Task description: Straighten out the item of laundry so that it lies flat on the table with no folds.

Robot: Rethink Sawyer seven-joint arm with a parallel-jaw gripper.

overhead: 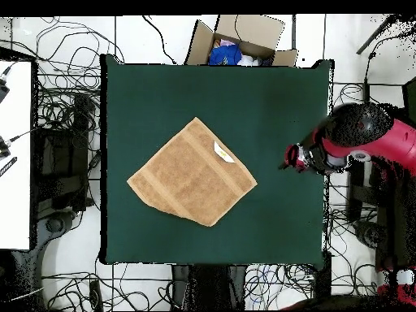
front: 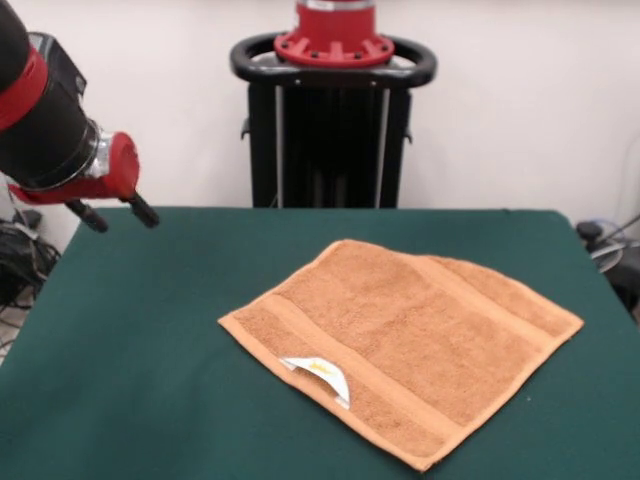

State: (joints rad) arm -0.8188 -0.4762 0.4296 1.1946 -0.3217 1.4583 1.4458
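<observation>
Fingers (front: 113, 214) apart, empty; towel (front: 400, 340) folded under at one corner, diagonal, white tag (front: 322, 372) showing.

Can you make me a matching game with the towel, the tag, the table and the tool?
Things:
1. towel
2. tag
3. table
4. tool

Descriptions:
A. dark green
B. small and white, at the towel's edge
C. in the air, off to the table's side
D. orange-tan, lying on the table

Pairs: 1-D, 2-B, 3-A, 4-C

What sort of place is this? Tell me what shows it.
Probably a robotics lab: a red and black robot arm beside a green felt-covered table, tangled cables on the floor, and an open cardboard box.
</observation>
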